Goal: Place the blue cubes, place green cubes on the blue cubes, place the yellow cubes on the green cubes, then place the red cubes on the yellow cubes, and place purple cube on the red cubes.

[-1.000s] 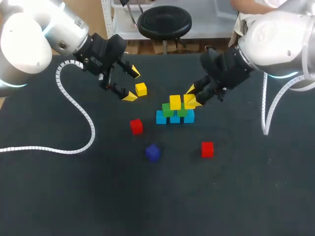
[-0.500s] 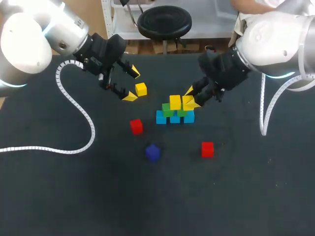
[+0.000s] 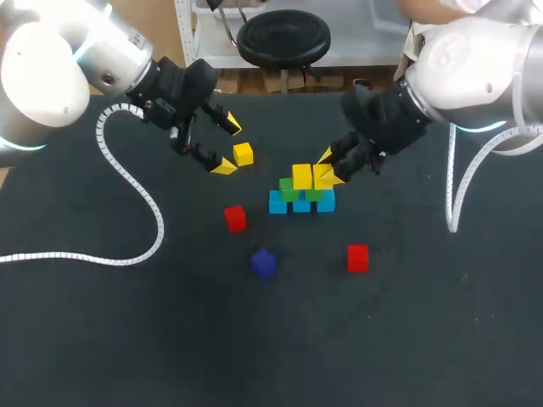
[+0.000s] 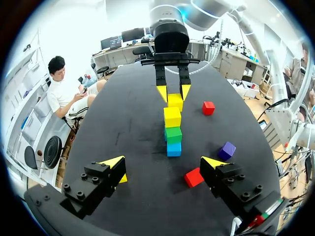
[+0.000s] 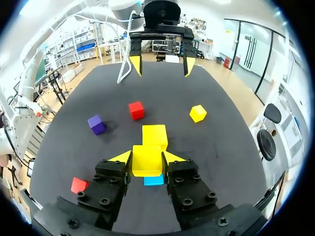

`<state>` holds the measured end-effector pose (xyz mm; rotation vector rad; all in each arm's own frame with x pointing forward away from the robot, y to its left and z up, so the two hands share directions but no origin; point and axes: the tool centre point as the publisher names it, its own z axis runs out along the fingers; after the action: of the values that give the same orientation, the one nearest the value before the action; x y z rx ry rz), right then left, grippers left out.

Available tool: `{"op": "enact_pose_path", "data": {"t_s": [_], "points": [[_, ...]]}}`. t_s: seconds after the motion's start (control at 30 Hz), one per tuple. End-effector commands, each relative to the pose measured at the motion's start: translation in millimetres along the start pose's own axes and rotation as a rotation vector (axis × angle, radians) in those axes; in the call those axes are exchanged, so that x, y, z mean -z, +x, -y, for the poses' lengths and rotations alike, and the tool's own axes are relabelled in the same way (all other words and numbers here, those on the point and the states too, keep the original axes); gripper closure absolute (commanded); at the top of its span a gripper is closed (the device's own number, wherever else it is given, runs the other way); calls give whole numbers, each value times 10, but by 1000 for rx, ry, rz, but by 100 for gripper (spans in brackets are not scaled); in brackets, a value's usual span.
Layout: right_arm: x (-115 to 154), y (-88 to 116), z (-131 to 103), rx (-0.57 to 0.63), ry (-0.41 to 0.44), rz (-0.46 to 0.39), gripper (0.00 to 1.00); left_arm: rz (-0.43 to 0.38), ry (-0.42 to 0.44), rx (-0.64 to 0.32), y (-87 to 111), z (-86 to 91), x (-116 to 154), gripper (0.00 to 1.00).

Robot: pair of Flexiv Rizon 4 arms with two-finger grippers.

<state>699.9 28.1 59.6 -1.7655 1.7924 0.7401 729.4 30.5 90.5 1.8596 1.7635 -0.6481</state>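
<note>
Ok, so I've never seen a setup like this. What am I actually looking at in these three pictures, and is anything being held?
These are two robot arms working at a dark table. One picture looks down from above and behind the robot. The two round ones come from a camera on each arm's wrist, looking out along its fingers.

In the middle stands a small stack of cubes: three blue cubes at the bottom, two green cubes on them, and one yellow cube on top. The right gripper is shut on a second yellow cube, holding it at the stack beside the first. The left gripper is open and holds nothing; a third yellow cube lies close by it. Two red cubes and one purple cube lie loose on the table.
</note>
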Motion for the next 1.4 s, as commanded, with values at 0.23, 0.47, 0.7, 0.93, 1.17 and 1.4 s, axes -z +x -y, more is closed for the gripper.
{"op": "enact_pose_path", "data": {"t_s": [0.23,0.47,0.7,0.93,1.17,1.4], "points": [[5,15,11,-6,-8,20,100,0,1,-1,3,-6,1,0],[-5,9,7,-8,-14,24,100,0,1,-1,3,-6,1,0],[-8,3,3,-7,-17,20,100,0,1,-1,3,-6,1,0],[-28,14,8,-10,-20,17,100,0,1,-1,3,-6,1,0],[-38,10,17,-6,-23,16,100,0,1,-1,3,-6,1,0],[-43,8,35,-3,-24,14,100,0,1,-1,3,-6,1,0]]}}
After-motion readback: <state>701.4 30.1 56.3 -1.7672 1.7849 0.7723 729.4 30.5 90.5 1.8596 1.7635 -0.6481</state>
